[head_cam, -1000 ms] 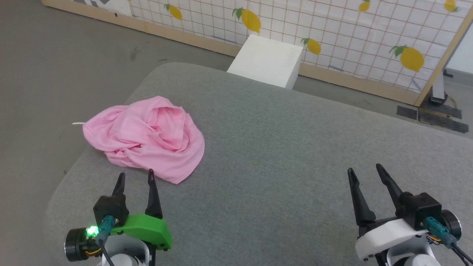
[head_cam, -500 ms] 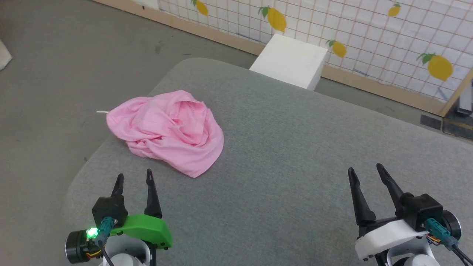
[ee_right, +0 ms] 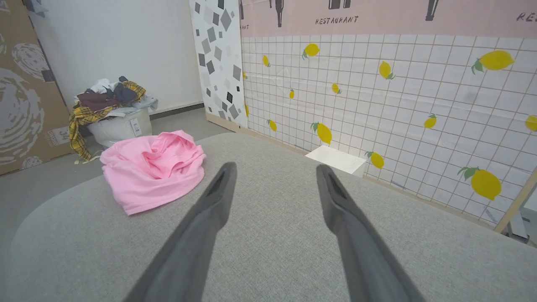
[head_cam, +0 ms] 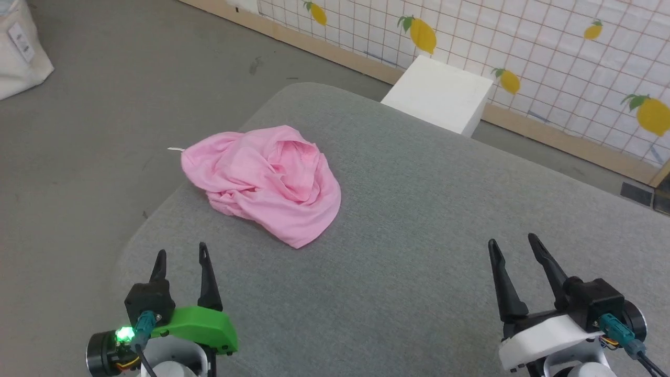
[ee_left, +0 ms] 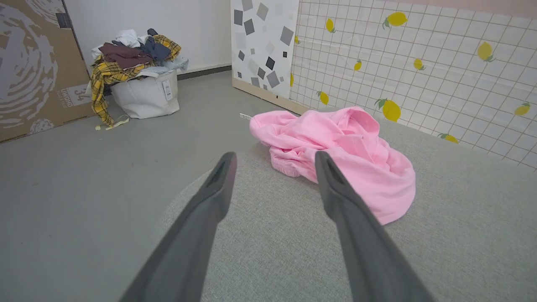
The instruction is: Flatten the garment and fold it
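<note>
The light pink garment [head_cam: 269, 180] lies crumpled in a heap near the far left edge of the grey fabric surface [head_cam: 419, 220]. It is also visible in the left wrist view as the garment [ee_left: 340, 147] just beyond my left fingers, and in the right wrist view as the garment [ee_right: 153, 167] off to the left. My left gripper [head_cam: 180, 254] hovers open at the lower left, a short way short of the heap. At the lower right my right gripper [head_cam: 512, 242] is open too, far from the cloth. Neither holds anything.
A white box [head_cam: 439, 94] stands on the floor beyond the surface, against a lemon-patterned screen [head_cam: 549, 47]. A white laundry bag [ee_left: 144, 94] heaped with clothes sits on the floor to the left, next to a cardboard panel [ee_left: 29, 67]. The surface's rounded left edge drops to grey floor.
The head camera has swung to the left, so the whole picture shifted right. The garment has kept its shape and place, and both grippers stay open.
</note>
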Available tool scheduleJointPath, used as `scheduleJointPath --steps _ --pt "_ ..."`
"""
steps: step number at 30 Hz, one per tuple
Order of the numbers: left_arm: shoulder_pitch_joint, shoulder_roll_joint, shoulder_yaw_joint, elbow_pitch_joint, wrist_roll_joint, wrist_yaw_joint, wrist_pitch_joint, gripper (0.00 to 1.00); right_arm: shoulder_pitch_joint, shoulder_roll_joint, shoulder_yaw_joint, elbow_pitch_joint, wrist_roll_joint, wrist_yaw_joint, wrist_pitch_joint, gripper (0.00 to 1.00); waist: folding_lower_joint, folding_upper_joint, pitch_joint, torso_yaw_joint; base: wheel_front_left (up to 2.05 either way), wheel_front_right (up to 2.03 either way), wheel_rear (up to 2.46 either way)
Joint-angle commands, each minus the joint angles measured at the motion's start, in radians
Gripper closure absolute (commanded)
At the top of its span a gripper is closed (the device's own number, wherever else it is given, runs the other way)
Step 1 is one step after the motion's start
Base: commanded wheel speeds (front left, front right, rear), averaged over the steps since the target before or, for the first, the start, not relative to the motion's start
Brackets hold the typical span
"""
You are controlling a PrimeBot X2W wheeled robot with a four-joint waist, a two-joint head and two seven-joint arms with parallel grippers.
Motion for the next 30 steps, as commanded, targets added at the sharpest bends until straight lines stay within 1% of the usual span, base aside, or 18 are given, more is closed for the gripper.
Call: scheduleJointPath --steps 1,10,17,19,23,26,30 --pt "-0.014 0.010 -0.004 0.004 -0.016 0.010 -0.010 0.00 -0.017 0.001 0.003 0.006 0.007 -0.001 -0.010 0.00 0.0000 -0.0001 -0.004 0.012 0.00 0.00 0.00" --pt "-0.013 0.026 -0.023 0.012 -0.047 0.038 -0.022 0.00 -0.017 0.001 0.008 0.017 0.013 -0.001 -0.034 0.00 0.0000 -0.0001 -0.009 0.068 0.00 0.00 0.00" --pt "-0.061 0.041 -0.032 0.031 -0.070 0.035 -0.030 0.00 -0.026 0.001 0.002 0.009 0.009 -0.002 -0.035 0.00 0.0000 -0.0001 0.013 0.103 0.00 0.00 0.00" --pt "-0.093 0.040 -0.026 0.037 -0.084 0.021 -0.032 0.00 -0.032 0.001 0.001 0.002 0.003 -0.002 -0.029 0.00 0.0000 -0.0001 0.029 0.100 0.00 0.00 0.00" --pt "-0.193 0.042 -0.027 0.090 -0.117 -0.032 -0.024 0.00 -0.055 0.001 0.010 -0.021 -0.020 -0.002 -0.007 0.00 0.0000 -0.0001 0.087 0.078 0.00 0.00 0.00" --pt "-0.305 0.044 -0.036 0.153 -0.144 -0.082 0.013 0.00 -0.084 0.001 0.020 -0.046 -0.048 -0.002 0.016 0.00 0.0000 -0.0001 0.149 0.048 0.00 0.00 0.00" --pt "-0.464 0.028 -0.020 0.225 -0.200 -0.129 0.046 0.00 -0.118 0.001 0.024 -0.087 -0.075 -0.002 0.047 0.00 0.0000 -0.0001 0.249 0.003 0.00 0.00 0.00"
